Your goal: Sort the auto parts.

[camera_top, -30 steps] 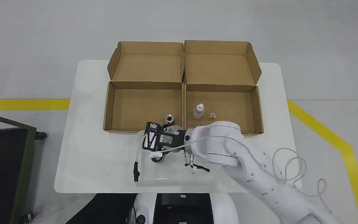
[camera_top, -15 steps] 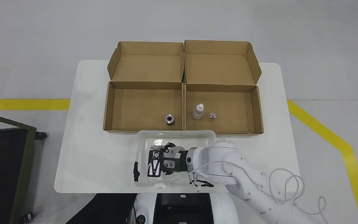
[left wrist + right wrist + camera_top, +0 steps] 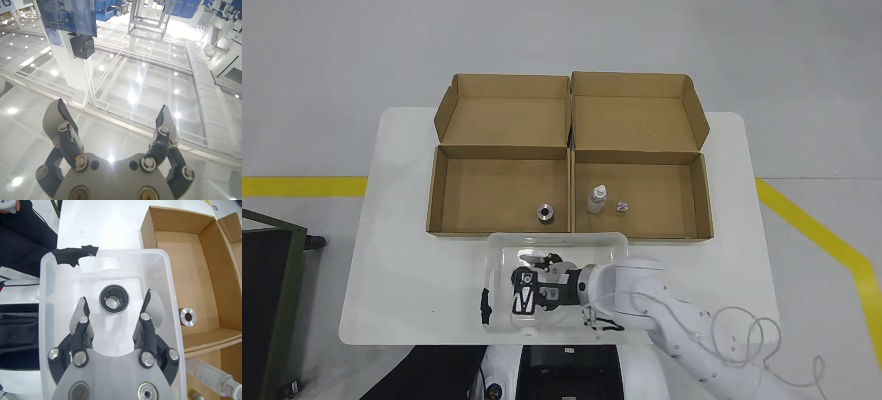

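Note:
A black ring-shaped bearing [image 3: 114,301] stands on end on the floor of a clear plastic bin [image 3: 171,279]. My right gripper [image 3: 115,295] hangs open just over it, one finger on each side, apart from it. From above, the right gripper [image 3: 521,297] is inside the bin [image 3: 557,236] at the table's near edge. A silver cylinder [image 3: 543,211] lies in the left cardboard box [image 3: 482,190]. A small clear bottle [image 3: 596,198] and a little metal part [image 3: 621,207] sit in the right box [image 3: 662,190]. My left gripper [image 3: 112,103] is open and empty, pointing at the ceiling.
Black tape [image 3: 73,255] and a white label [image 3: 99,264] mark the bin's end wall ahead of the right gripper. Both boxes have their lids folded back, and the left box's front wall [image 3: 206,338] runs close beside the bin. White table [image 3: 402,250] lies bare to the left.
My right gripper has pulled back from the left box's front wall to the bin near the table's front edge and settled over the bearing. The parts in the boxes have not moved.

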`<state>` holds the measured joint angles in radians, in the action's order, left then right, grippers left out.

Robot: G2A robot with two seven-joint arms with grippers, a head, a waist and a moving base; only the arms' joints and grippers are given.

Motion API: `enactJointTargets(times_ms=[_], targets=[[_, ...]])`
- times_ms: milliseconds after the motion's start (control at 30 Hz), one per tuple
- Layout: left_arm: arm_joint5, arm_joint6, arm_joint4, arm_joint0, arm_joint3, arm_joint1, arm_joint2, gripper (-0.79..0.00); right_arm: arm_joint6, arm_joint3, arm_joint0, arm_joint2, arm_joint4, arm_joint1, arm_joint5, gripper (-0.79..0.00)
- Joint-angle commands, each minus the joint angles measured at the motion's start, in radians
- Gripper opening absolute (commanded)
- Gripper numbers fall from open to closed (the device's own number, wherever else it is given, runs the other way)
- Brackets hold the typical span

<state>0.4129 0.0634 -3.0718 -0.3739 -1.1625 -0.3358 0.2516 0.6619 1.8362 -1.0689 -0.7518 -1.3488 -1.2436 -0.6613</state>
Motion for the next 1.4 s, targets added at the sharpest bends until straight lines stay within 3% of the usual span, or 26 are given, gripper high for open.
enactJointTargets(times_ms=[0,133,267,533,733,800,900,967,1067,1367], targets=[[0.000,0.000,0.000,0.000,0.000,0.000,0.000,0.000,-0.013,-0.018,0.002,0.008,-0.013,-0.002,0.005,-0.222],[0.000,0.000,0.000,0.000,0.000,0.000,0.000,0.000,-0.039,-0.055,0.012,0.022,-0.025,-0.008,0.014,-0.212],[0.000,0.000,0.000,0.000,0.000,0.000,0.000,0.000,-0.059,-0.092,0.027,0.037,-0.031,-0.015,0.022,-0.151],[0.000,0.000,0.000,0.000,0.000,0.000,0.000,0.000,-0.085,-0.158,0.060,0.080,-0.037,-0.035,0.037,-0.215],[0.000,0.000,0.000,0.000,0.000,0.000,0.000,0.000,-0.088,-0.183,0.078,0.099,-0.033,-0.047,0.045,-0.302],[0.000,0.000,0.000,0.000,0.000,0.000,0.000,0.000,-0.086,-0.188,0.082,0.100,-0.032,-0.050,0.045,-0.394],[0.000,0.000,0.000,0.000,0.000,0.000,0.000,0.000,-0.085,-0.196,0.084,0.098,-0.027,-0.052,0.042,-0.443],[0.000,0.000,0.000,0.000,0.000,0.000,0.000,0.000,-0.085,-0.200,0.085,0.094,-0.016,-0.052,0.037,-0.551],[0.000,0.000,0.000,0.000,0.000,0.000,0.000,0.000,-0.085,-0.198,0.085,0.086,0.003,-0.052,0.026,-0.785],[0.000,0.000,0.000,0.000,0.000,0.000,0.000,0.000,-0.072,-0.146,0.076,0.038,0.077,-0.045,0.001,-0.785]])
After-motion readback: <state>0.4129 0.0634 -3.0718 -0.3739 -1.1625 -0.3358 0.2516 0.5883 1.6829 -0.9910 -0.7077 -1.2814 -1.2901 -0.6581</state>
